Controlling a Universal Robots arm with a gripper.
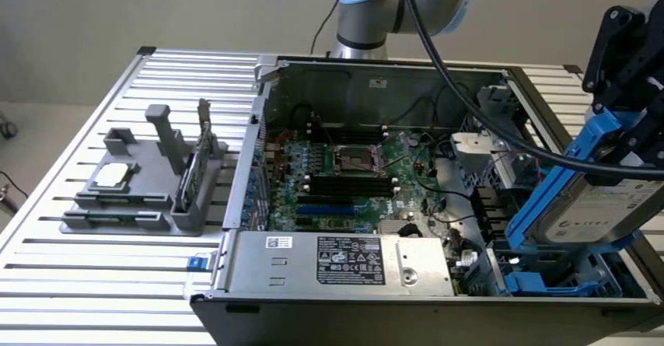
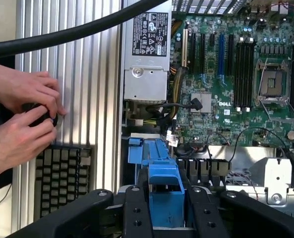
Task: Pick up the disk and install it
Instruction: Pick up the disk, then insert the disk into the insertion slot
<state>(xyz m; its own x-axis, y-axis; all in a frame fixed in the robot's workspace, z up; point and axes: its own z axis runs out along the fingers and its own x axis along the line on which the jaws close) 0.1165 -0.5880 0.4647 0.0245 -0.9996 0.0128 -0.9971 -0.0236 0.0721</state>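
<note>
Silver-grey disk (image 1: 612,206) with a white label, framed in a blue carrier, hangs tilted at 3 o'clock in the exterior view, clamped by the partly closed black pincer (image 1: 627,128) above the open computer case (image 1: 374,74). A black cable (image 1: 462,89) crosses in front; a power supply (image 1: 343,260) sits at 6 o'clock, a grey holder (image 1: 145,198) at 9.

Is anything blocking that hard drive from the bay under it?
Nothing visible does. The gripper holds the disk tilted above the blue-framed drive bay; a black cable crosses the disk in the exterior view, not beneath it.
</note>
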